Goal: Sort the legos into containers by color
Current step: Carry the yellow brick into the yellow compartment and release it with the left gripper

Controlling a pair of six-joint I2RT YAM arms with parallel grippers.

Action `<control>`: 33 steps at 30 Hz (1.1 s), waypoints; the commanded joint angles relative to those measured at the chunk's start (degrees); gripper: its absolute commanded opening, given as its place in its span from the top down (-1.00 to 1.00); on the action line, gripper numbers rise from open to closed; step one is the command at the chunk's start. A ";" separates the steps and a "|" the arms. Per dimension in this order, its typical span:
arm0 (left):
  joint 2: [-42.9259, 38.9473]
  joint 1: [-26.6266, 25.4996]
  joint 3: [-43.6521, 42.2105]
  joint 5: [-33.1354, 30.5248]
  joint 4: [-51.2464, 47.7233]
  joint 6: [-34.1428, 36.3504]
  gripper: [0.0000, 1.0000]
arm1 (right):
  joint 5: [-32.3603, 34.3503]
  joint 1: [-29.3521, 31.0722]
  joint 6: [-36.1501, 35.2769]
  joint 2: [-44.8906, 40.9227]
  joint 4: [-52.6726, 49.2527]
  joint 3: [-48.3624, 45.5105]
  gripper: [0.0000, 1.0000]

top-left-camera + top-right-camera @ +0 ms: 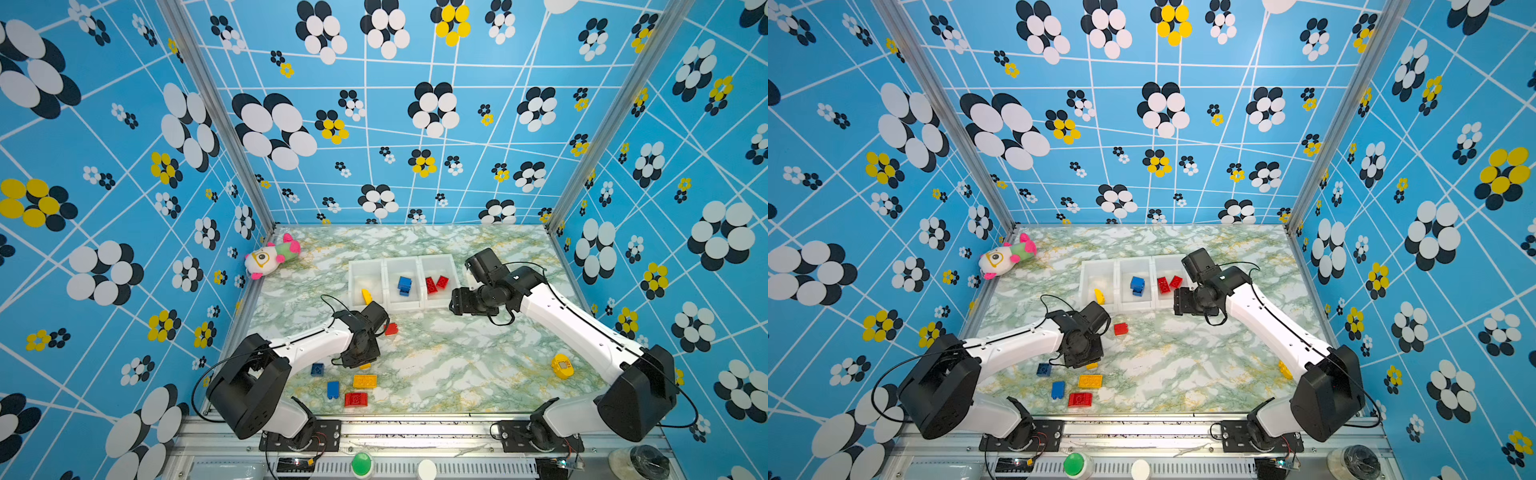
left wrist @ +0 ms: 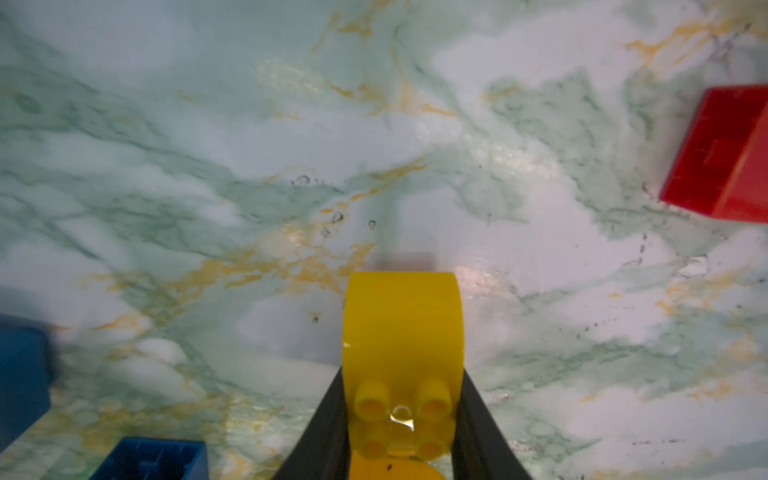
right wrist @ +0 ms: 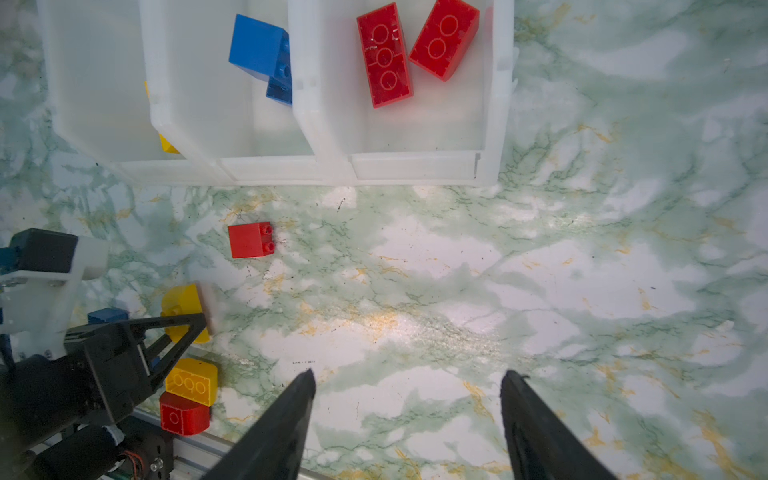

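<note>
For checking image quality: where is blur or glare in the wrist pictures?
Left wrist view: the yellow rounded studded plastic brick is sharp, with a small glare spot between its studs; the blue plastic brick at the edge is blurred. Right wrist view: sheen on the green marble-patterned tabletop.

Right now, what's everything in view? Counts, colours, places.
Bins: 3, white, joined row, mid-table.
Binned yellow brick: 1 visible, yellow, left bin.
Binned blue bricks: apparently 2, blue, middle bin.
Binned red bricks: 2, red, right bin.
Loose red bricks: 2, red, one before bins, one front left.
Loose blue bricks: 2, blue, front left.
Flat yellow brick: 1, yellow, front left.
Round yellow piece: 1, yellow, front right.
Plush toy: 1, white-green-pink, far left corner.
Held brick: 1, yellow, in left claw.
Left claw: 1, black, shut on held brick.
Right claw: 1, black, open, by the bins.
</note>
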 commanded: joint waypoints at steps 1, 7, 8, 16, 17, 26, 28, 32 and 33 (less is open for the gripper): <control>-3.11 0.28 0.52 -3.79 -3.12 0.52 0.98 | -0.50 0.46 1.52 -2.12 -0.42 -1.81 -0.45; -5.09 0.33 5.94 -8.32 -4.18 3.99 1.00 | -0.96 0.66 2.98 -4.04 0.76 -4.44 -0.45; -4.74 0.50 7.19 -8.84 -4.19 4.93 1.00 | -1.03 0.66 3.03 -4.29 0.89 -4.75 -0.45; 1.38 5.56 18.98 -8.33 -1.38 14.34 0.99 | -0.77 0.74 4.21 -5.75 1.61 -5.93 -0.45; 2.36 6.55 20.37 -7.75 -1.17 15.35 0.99 | -0.77 0.82 4.27 -5.79 1.63 -6.02 -0.45; 15.18 12.41 34.95 -3.90 -1.09 23.15 0.95 | -1.12 0.92 5.07 -4.84 2.98 -5.79 -0.45; 17.66 13.54 36.88 -2.94 -0.45 23.78 0.91 | -1.12 1.01 5.21 -4.37 3.16 -5.43 -0.45; 21.75 14.97 39.75 -1.92 0.18 24.58 0.85 | -1.04 1.10 5.41 -3.83 3.20 -4.46 -0.45; 22.56 15.25 40.12 -1.70 0.60 24.75 0.83 | -0.95 1.14 5.41 -3.66 3.11 -4.15 -0.45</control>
